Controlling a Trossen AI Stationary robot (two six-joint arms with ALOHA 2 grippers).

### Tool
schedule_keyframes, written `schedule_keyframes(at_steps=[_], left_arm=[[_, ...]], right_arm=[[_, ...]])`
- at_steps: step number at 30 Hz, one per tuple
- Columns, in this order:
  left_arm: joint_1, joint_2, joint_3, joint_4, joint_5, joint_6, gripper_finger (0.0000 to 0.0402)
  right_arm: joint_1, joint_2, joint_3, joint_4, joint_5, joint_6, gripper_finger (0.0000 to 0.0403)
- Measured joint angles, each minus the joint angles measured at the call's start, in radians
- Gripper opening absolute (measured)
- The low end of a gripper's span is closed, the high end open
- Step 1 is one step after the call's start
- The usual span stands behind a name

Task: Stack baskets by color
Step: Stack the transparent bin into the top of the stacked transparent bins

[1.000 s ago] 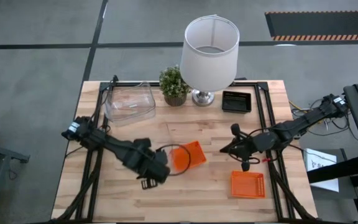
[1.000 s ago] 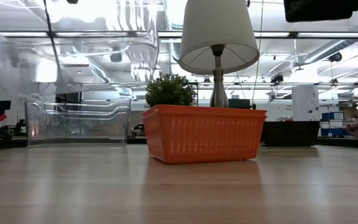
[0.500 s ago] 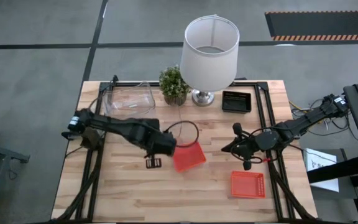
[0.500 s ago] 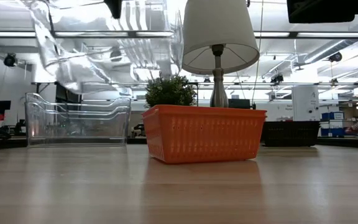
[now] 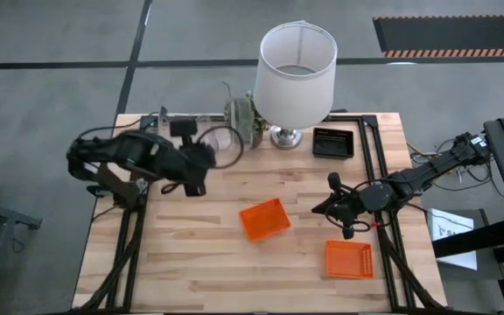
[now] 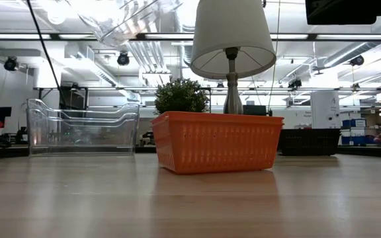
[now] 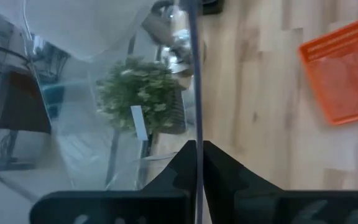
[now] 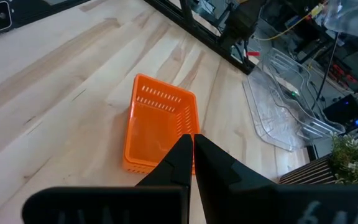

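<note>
My left gripper point(image 5: 199, 164) is shut on a clear bin point(image 5: 221, 144), raised high over the table's far left; the low view shows that bin point(image 6: 124, 16) tilted in the air. More clear bins point(image 6: 81, 129) stand nested on the table at the far left. One orange basket point(image 5: 264, 219) lies on its base mid-table, another point(image 5: 348, 258) near the right front. A black basket point(image 5: 332, 142) sits at the far right of the lamp. My right gripper point(image 5: 329, 208) hangs shut above the table's right side, touching nothing; its wrist view faces the middle orange basket point(image 8: 160, 124). My left gripper pinches one thin wall of the clear bin point(image 7: 195, 124) between its two fingers, one finger on each face of the wall. The bin is lifted clear of the table and hangs tilted beyond the fingers.
A white-shaded lamp point(image 5: 296, 66) and a small potted plant point(image 5: 241, 118) stand at the far middle, close to the raised bin. Bare wood lies at the near left and between the two orange baskets.
My left gripper has risen and swung from the middle of the table toward the far left corner, turning as it went, still shut on the clear bin. The bin has gone up with it, away from the middle orange basket, and hangs tilted. The orange basket stays put.
</note>
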Motion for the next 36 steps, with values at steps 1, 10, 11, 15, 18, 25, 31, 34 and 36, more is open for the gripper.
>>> schedule_keyframes(at_steps=[1,10,11,15,18,25,31,34,36], left_arm=[[0.015,-0.009,-0.001,0.0,0.0,0.018,0.0],[0.21,-0.011,-0.003,0.0,0.063,0.166,0.0],[0.231,-0.008,-0.004,0.001,0.092,0.176,0.0],[0.302,0.002,-0.02,0.002,0.152,0.187,0.0],[0.342,0.0,-0.052,0.002,0.193,0.207,0.0],[0.379,-0.002,-0.161,0.001,0.23,0.238,0.0],[0.401,-0.03,-0.242,0.001,0.239,0.246,0.0],[0.426,-0.066,-0.294,0.002,0.238,0.206,0.0],[0.442,-0.099,-0.335,0.002,0.25,0.184,0.0]], right_arm=[[0.0,0.0,0.0,0.0,0.0,0.0,0.0009],[-0.002,0.0,0.0,-0.001,0.0,-0.001,0.0009],[-0.002,0.0,0.0,-0.001,0.0,-0.001,0.0009],[-0.002,0.0,-0.001,-0.002,0.0,-0.001,0.0009],[-0.002,0.0,-0.001,-0.002,0.0,-0.001,0.0009],[-0.002,0.0,-0.001,-0.002,0.0,-0.001,0.0009],[-0.002,0.0,-0.001,-0.003,0.0,0.001,0.0009],[-0.002,0.0,-0.003,-0.003,0.0,0.002,0.0009],[-0.002,0.0,-0.005,-0.003,0.0,0.001,0.0009]])
